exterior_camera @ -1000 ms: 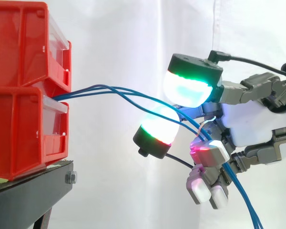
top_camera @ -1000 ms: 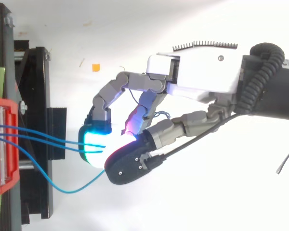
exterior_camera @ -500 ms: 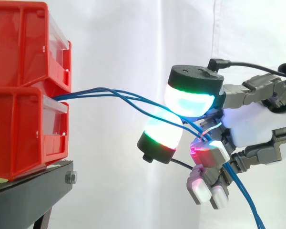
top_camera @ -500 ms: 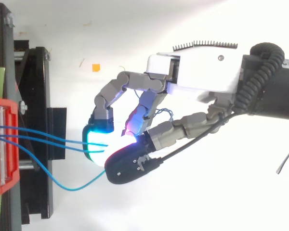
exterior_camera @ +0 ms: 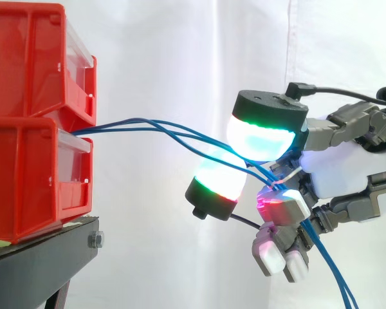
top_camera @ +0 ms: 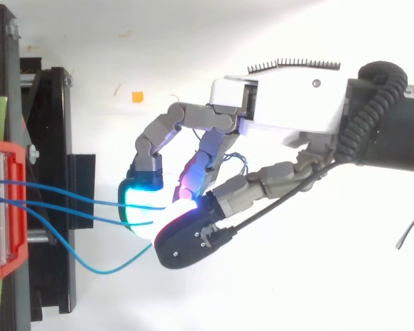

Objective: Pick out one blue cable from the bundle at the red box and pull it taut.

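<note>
Three blue cables [exterior_camera: 103,125] run from the front edge of the red bins [exterior_camera: 26,167] toward the hand [top_camera: 290,103]. Nearest the side camera, one of them droops in a slack loop and passes in under the black-backed thumb. Just behind it, the other two run between the glowing fingertips [exterior_camera: 260,132] of thumb and finger, which curl together and pinch them. From there the cables trail down past the palm, gently bowed rather than straight. The bins are stacked at the edge of a black stand [exterior_camera: 45,257]. Farthest back hangs a white curtain [exterior_camera: 180,51].
</note>
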